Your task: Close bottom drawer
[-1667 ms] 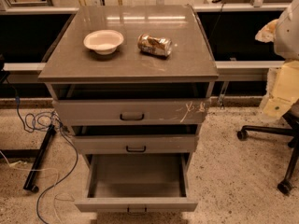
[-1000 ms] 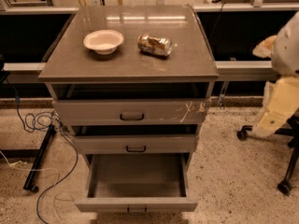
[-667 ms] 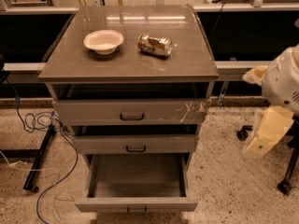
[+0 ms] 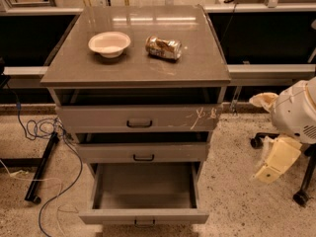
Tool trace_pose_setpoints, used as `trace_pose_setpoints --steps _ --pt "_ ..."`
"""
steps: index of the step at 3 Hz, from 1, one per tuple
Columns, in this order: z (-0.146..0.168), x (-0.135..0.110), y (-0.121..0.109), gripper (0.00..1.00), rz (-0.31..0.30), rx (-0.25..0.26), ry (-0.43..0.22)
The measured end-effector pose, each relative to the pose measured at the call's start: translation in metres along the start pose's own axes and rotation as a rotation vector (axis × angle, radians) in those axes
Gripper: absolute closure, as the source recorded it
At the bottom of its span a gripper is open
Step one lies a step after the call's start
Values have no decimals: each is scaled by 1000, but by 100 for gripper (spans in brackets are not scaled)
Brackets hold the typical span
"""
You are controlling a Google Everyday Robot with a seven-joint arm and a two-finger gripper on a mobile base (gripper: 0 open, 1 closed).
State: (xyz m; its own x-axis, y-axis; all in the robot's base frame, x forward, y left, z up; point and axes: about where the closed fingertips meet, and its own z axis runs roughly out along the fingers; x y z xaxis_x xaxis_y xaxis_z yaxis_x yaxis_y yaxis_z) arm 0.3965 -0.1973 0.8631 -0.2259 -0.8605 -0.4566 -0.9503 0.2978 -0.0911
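down at floor level, under the middle drawer [image 4: 173,152], the bottom drawer [image 4: 113,215] stands pulled well out, its deep box open to view and its small dark handle [image 4: 144,222] facing forward, so closing it likely calls for a straight push on the front. off to the right, well apart from it, hangs the gripper [image 4: 274,161]; it is open. on the worktop [image 4: 133,70] rest a bowl [image 4: 109,43] and a dented can [image 4: 163,47], its label unreadable.
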Motion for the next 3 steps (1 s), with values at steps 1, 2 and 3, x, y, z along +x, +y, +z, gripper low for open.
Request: trace_pose_setpoints --steps 1,2,3 --pt "19 0 5 0 12 -14 -10" --pt "68 8 12 0 61 -31 -81" --pt "143 27 11 27 122 -46 -150"
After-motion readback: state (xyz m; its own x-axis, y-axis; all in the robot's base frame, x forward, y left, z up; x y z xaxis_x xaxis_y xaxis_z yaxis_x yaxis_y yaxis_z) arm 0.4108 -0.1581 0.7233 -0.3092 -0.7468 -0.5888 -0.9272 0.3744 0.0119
